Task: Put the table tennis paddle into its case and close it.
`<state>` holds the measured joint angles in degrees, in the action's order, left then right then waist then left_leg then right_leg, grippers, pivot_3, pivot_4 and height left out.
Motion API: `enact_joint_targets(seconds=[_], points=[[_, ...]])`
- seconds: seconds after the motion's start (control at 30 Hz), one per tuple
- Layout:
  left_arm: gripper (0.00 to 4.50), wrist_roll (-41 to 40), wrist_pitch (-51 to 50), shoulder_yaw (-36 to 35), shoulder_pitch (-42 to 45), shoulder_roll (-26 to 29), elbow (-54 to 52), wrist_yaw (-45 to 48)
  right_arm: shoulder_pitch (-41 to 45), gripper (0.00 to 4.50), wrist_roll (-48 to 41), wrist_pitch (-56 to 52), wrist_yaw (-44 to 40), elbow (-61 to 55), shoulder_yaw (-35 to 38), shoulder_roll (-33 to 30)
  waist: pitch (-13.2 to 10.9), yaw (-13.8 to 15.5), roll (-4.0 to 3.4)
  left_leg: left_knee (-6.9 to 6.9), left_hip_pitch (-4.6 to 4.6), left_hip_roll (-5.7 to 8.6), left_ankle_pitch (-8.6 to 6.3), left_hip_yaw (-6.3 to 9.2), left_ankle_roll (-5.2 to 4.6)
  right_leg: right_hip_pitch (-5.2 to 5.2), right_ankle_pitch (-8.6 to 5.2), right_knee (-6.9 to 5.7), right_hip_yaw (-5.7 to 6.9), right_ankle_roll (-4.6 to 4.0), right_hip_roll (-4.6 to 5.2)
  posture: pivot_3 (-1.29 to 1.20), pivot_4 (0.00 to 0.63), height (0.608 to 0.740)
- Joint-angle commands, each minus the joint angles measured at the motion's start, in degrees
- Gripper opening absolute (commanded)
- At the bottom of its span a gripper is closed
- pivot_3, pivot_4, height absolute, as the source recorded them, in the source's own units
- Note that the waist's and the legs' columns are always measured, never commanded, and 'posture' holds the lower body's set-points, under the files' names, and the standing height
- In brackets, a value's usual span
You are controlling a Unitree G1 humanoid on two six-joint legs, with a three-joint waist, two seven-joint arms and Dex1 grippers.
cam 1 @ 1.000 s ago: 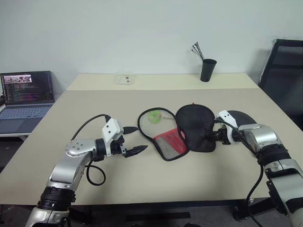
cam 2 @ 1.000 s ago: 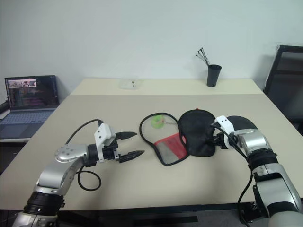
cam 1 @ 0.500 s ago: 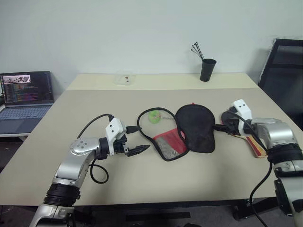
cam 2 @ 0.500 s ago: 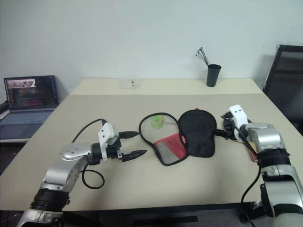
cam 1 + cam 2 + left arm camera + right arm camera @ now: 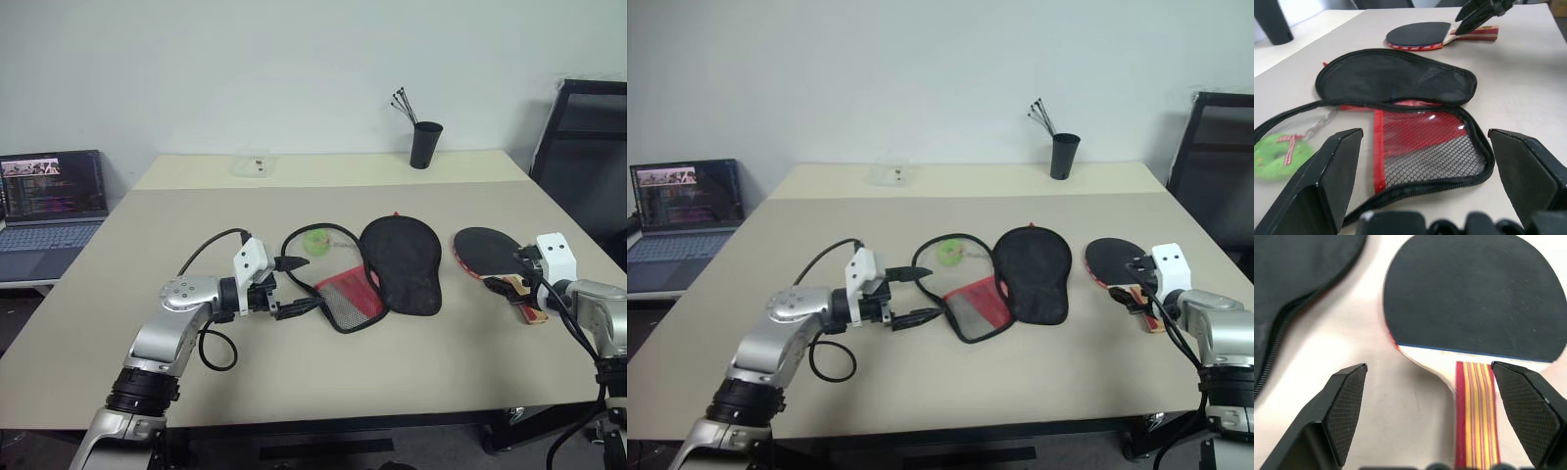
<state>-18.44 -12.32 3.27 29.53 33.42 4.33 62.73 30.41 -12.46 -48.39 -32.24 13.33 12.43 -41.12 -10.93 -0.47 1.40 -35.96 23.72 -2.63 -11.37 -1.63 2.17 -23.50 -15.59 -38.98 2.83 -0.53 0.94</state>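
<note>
R tool (image 5: 516,284) had let go of the case (image 5: 377,269) and swung over to the paddle (image 5: 493,257), spread wide above its handle. L tool (image 5: 294,289) gaped beside the case's mesh. Case lay unzipped mid-surface (image 5: 176,225), paddle just right of it; pickup looked next.

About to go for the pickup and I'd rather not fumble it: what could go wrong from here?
1. The table tennis paddle lies flat on the table, so the open right gripper may skid off its thin handle.
2. The case is spread open with its black flap folded out; the paddle could catch the flap.
3. The open left gripper hovers at the mesh side and could nudge the case.
</note>
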Motion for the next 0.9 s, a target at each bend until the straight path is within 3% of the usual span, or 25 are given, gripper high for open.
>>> enact_joint_targets(seconds=[0.03,0.5,0.73,0.9], points=[[4.50,-0.4,-0.1,0.1,1.8,0.2,-0.6,1.0,2.1,4.47,0.7,2.8,2.1,3.3,1.1,0.1,0.0,0.0,0.00,0.00,0.00,0.00,0.00,-0.01,0.00,0.00,0.00,0.01,0.00,0.00,0.00,0.00,0.150,0.740],[4.50,-1.5,-1.8,0.8,4.9,0.2,-1.1,4.9,4.9,4.47,1.8,7.9,2.5,16.7,-0.6,0.0,0.0,0.0,0.01,-0.02,-0.01,0.02,-0.01,-0.09,-0.02,0.00,0.03,0.02,-0.12,0.04,0.00,0.00,0.150,0.740],[4.50,-1.3,-1.2,1.1,4.8,-0.4,-0.9,4.8,4.6,4.47,1.8,8.2,2.3,17.6,-0.5,-0.4,0.0,0.1,0.01,-0.04,-0.02,0.03,-0.01,-0.11,-0.02,0.00,0.03,0.02,-0.15,0.06,-0.01,0.00,0.150,0.740],[4.50,-1.1,-1.1,1.1,4.7,-0.6,-0.7,4.7,5.7,3.30,2.1,8.5,3.2,19.0,-1.1,0.8,0.0,0.1,0.02,-0.04,-0.02,0.02,-0.01,-0.12,-0.02,0.00,0.04,0.02,-0.15,0.06,-0.01,0.00,0.150,0.740]])
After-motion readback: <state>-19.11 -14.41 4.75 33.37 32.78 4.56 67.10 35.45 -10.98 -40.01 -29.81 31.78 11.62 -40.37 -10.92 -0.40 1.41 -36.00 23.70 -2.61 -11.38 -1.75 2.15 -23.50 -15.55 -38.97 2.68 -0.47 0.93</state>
